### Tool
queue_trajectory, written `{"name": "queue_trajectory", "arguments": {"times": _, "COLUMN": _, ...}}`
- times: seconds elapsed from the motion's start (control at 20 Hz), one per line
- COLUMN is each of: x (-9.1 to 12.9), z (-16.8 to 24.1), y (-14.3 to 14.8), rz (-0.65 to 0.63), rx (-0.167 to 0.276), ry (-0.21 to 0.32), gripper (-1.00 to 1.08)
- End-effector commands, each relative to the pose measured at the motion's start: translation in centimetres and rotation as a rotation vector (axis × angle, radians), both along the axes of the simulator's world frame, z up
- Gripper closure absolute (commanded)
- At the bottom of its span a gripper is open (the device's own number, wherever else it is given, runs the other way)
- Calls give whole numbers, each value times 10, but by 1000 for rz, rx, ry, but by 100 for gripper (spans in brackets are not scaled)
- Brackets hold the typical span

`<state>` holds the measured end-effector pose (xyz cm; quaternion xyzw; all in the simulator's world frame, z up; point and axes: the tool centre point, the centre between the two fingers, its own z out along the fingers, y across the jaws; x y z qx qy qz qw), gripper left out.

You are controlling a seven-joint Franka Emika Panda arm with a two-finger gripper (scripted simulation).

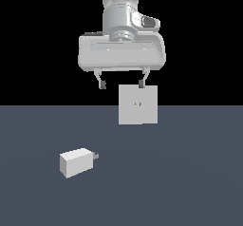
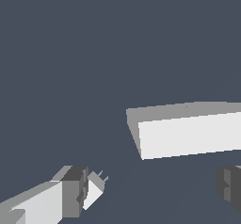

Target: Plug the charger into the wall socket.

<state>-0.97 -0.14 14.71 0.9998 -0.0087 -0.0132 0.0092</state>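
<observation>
The charger [image 1: 76, 162], a small white block, lies on the floor at the exterior view's left, its two grey prongs [image 1: 95, 156] pointing toward that view's right. The wall socket [image 1: 137, 105], a light-grey square plate with two tiny slots, stands upright farther back. My gripper [image 1: 122, 83] hangs open well above the floor, with its fingertips level with the plate's top edge and nothing between them. In the wrist view the wall socket [image 2: 188, 131] shows from above, and the charger [image 2: 95, 190] peeks out beside one finger [image 2: 70, 192]. The gripper [image 2: 150, 188] is wide apart there.
A flat dark blue-grey floor [image 1: 190, 182] carries both objects, under a black background. Nothing else stands on the floor.
</observation>
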Motion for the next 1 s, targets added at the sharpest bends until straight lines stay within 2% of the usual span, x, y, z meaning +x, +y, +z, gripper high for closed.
{"name": "queue_trajectory", "arguments": {"times": 0.0, "x": 0, "z": 0, "y": 0, "rz": 0, "rx": 0, "ry": 0, "gripper": -92}}
{"name": "queue_trajectory", "arguments": {"times": 0.45, "x": -9, "z": -5, "y": 2, "rz": -54, "rx": 0, "ry": -3, "gripper": -92}}
{"name": "queue_trajectory", "arguments": {"times": 0.95, "x": -37, "z": -24, "y": 11, "rz": -234, "rx": 0, "ry": -15, "gripper": -92}}
